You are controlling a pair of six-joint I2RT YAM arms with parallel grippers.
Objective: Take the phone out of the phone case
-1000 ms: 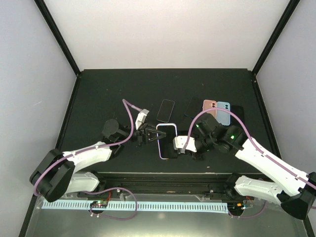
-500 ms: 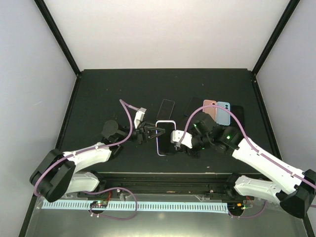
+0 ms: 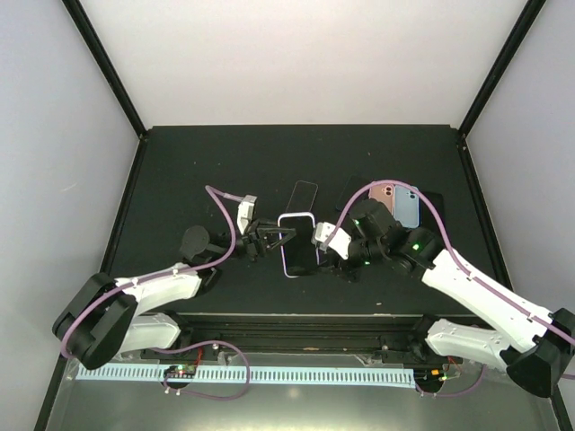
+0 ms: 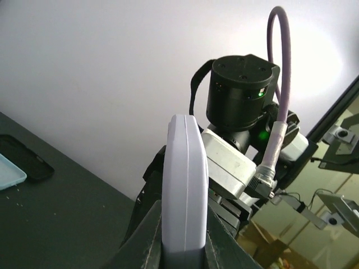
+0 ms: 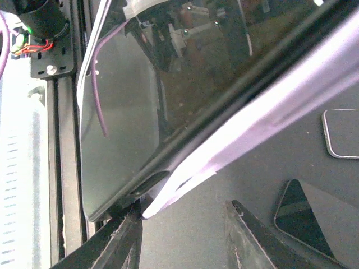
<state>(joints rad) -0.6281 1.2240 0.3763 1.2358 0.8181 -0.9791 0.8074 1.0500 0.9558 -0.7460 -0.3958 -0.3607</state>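
The phone (image 3: 299,250), dark screen up, sits in a lavender phone case (image 3: 297,217) held above the table's middle. My left gripper (image 3: 272,238) is shut on the case's left edge; in the left wrist view the lavender case (image 4: 185,185) stands edge-on, pinched between both fingers (image 4: 147,238). My right gripper (image 3: 329,247) is at the phone's right side, open. In the right wrist view the dark phone screen (image 5: 146,84) and the lavender case rim (image 5: 263,117) cross above the right gripper (image 5: 182,238); its left finger (image 5: 120,241) touches the case's corner, the right finger stands apart.
Several other phones and cases lie behind on the black table (image 3: 180,171): a black one (image 3: 303,198), a dark one (image 3: 351,189), a pink one (image 3: 383,191), a blue one (image 3: 408,206). A light blue case (image 4: 8,175) and a black case (image 4: 25,159) show in the left wrist view.
My right gripper has opened and let go of the phone's right edge. The left gripper has carried the cased phone a little away from the arms and to the left.
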